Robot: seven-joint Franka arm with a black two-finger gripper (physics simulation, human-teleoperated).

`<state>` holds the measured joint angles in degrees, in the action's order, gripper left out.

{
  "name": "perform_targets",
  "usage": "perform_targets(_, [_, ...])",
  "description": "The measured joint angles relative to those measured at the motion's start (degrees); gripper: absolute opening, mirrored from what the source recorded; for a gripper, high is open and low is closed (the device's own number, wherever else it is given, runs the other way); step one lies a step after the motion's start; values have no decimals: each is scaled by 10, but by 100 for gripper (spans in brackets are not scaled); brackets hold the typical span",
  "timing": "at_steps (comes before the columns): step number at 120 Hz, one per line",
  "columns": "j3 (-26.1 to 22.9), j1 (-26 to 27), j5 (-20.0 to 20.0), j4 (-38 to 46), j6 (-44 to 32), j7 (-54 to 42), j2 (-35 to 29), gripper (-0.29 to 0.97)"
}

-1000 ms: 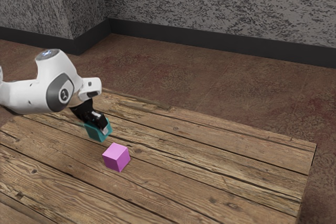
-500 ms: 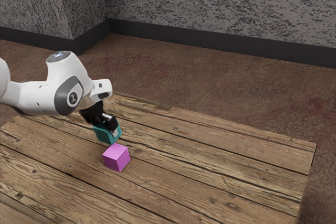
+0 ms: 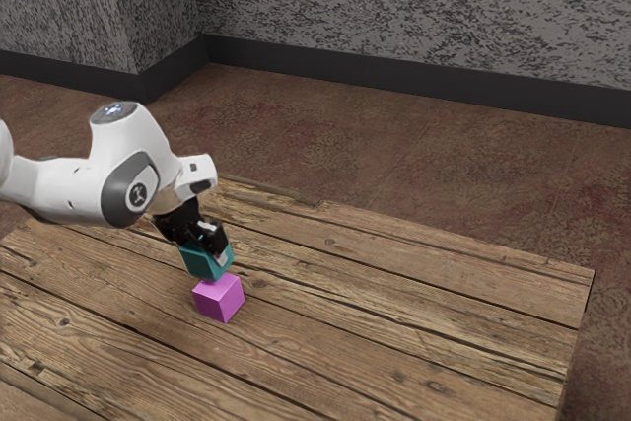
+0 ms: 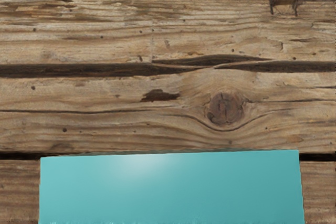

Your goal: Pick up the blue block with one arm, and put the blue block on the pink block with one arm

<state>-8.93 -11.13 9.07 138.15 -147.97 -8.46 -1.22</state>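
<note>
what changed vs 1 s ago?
The gripper, shut on the blue block throughout, carried it toward the exterior view's right and down. The block is now directly over the pink block, touching it or nearly so. The pink block and the table stayed as they were.

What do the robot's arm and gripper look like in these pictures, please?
The arm has smooth, rounded white shells, with a grey disc on the side of one joint and a small bluish cap on top of it. The gripper is black and blocky, mounted under a white hand housing.
</note>
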Motion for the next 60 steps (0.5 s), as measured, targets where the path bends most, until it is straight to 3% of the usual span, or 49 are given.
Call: perform_targets(60, [-12, 6, -1, 24, 0, 57, -17, 33])
